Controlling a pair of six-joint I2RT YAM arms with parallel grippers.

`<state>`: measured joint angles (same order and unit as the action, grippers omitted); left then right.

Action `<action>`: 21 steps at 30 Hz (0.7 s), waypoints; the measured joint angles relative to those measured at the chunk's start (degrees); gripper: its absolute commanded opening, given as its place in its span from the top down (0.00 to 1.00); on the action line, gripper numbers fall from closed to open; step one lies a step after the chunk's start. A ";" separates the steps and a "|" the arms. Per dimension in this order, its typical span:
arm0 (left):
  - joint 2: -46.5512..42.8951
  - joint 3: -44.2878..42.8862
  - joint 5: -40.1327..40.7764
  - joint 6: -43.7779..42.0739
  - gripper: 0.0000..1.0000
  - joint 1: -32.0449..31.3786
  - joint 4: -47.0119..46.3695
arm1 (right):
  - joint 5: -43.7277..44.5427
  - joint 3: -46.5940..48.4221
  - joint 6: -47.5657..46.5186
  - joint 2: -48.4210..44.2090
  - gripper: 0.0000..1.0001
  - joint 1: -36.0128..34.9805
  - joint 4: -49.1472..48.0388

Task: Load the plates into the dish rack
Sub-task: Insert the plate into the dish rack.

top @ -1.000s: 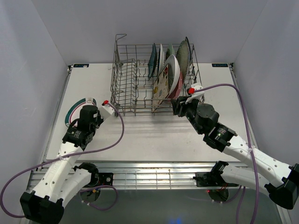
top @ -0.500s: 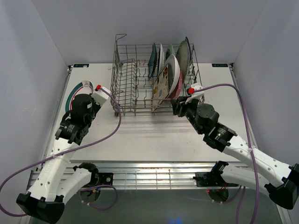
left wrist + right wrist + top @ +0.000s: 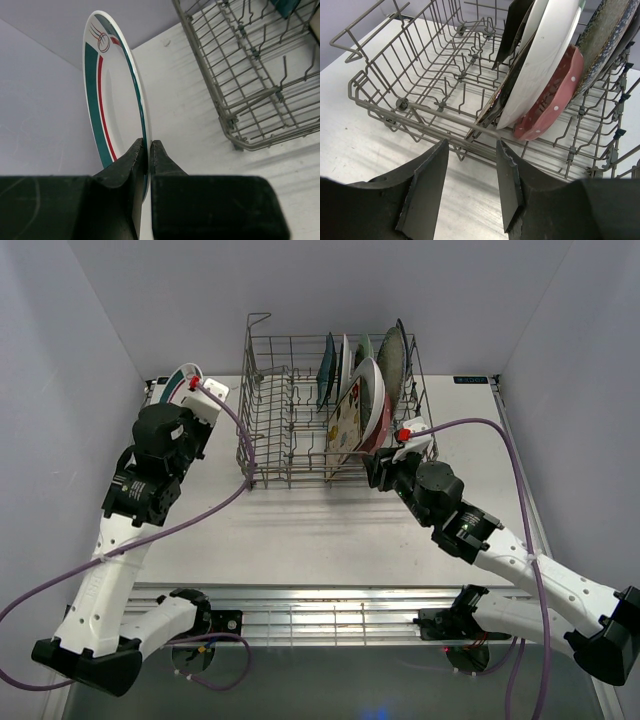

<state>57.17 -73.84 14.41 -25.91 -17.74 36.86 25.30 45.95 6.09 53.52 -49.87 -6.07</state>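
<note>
My left gripper point(image 3: 147, 146) is shut on the rim of a white plate with a teal and red band point(image 3: 112, 95), held on edge in the air left of the grey wire dish rack point(image 3: 250, 75). In the top view the plate point(image 3: 178, 379) sits at the back left beside the rack point(image 3: 275, 425). Several plates stand on edge in the rack's right half: a pink dotted one point(image 3: 551, 95), a white one point(image 3: 540, 60), a speckled one point(image 3: 602, 37) and a floral square point(image 3: 345, 420). My right gripper point(image 3: 471, 185) is open and empty just before the rack's front rail.
The rack's left half point(image 3: 435, 65) holds only upright tines. White walls close in on the left, right and back. The white table point(image 3: 330, 530) lies between the arms and the rack.
My left arm has lifted the teal-banded plate off the table and carried it up and back to the rack's left side, tipping it on edge. The right arm has barely moved.
</note>
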 measured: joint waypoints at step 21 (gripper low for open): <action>10.08 -14.62 -17.40 7.80 1.00 0.00 -3.50 | -1.07 3.04 -0.17 3.96 0.10 0.00 0.17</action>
<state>67.24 -88.47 -2.98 -18.11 -17.74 33.36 24.23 48.99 5.91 57.47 -49.87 -5.89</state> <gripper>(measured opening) 0.177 0.923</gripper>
